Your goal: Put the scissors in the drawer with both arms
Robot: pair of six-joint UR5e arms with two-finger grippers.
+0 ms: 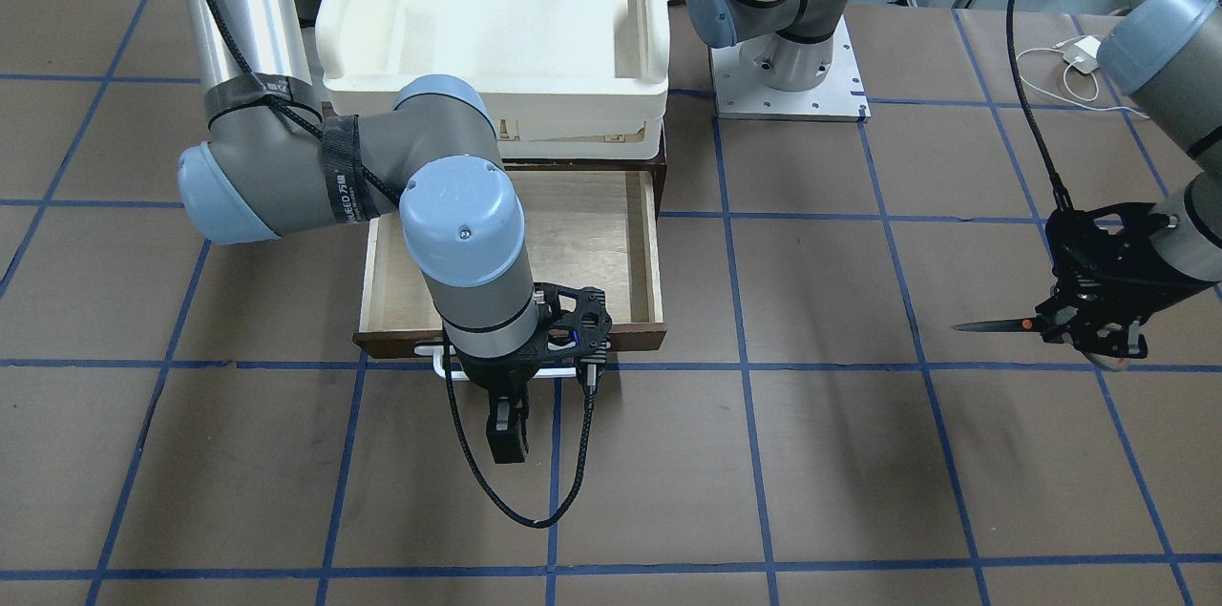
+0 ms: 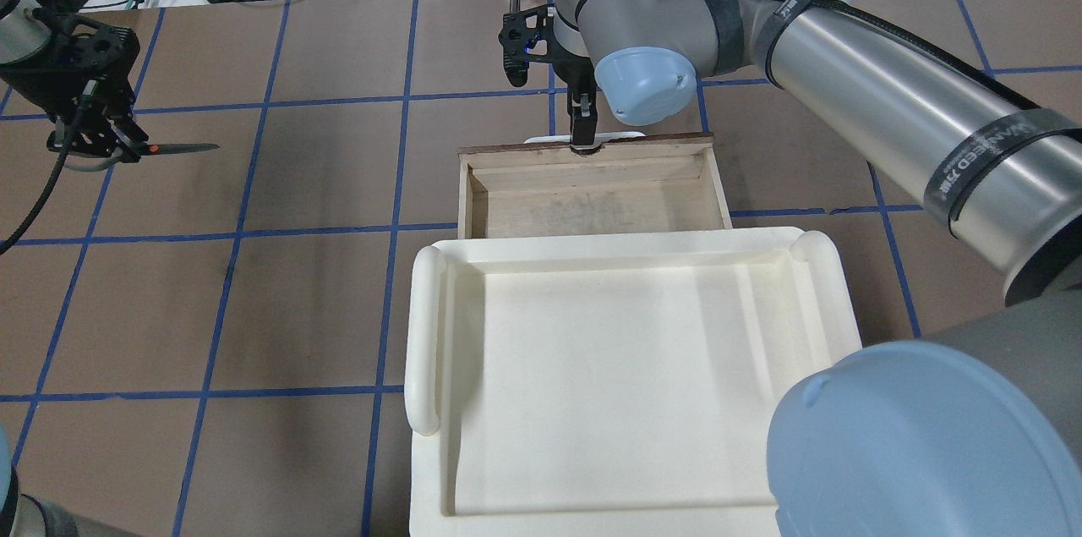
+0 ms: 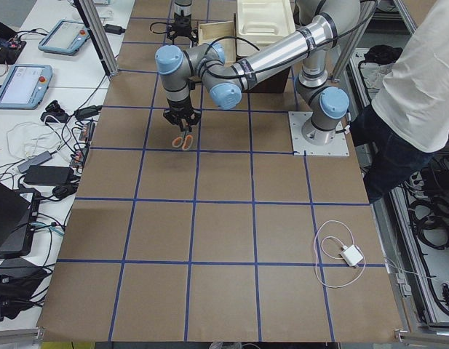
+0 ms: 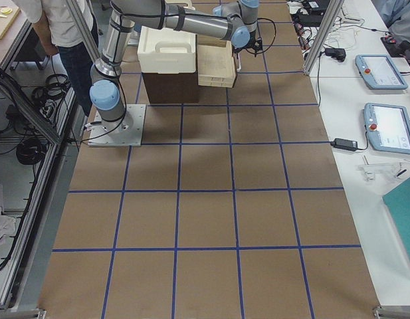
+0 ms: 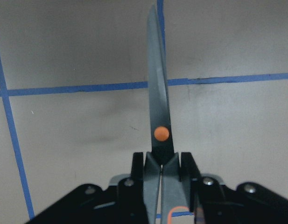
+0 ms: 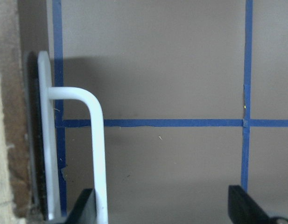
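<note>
Held by handles in clamped fingers of left gripper (image 2: 106,139): scissors (image 2: 165,149), above bench. Long axis 9–3 o'clock in overhead view, tip at 3, toward open drawer (image 2: 467,199), well apart. Fingers of right gripper (image 2: 581,131) spread wide at white handle (image 6: 99,154).

My left tool (image 1: 1074,334) grips the scissors (image 1: 1000,325) over the worktop (image 1: 859,472), well apart from the open drawer (image 1: 655,243).
</note>
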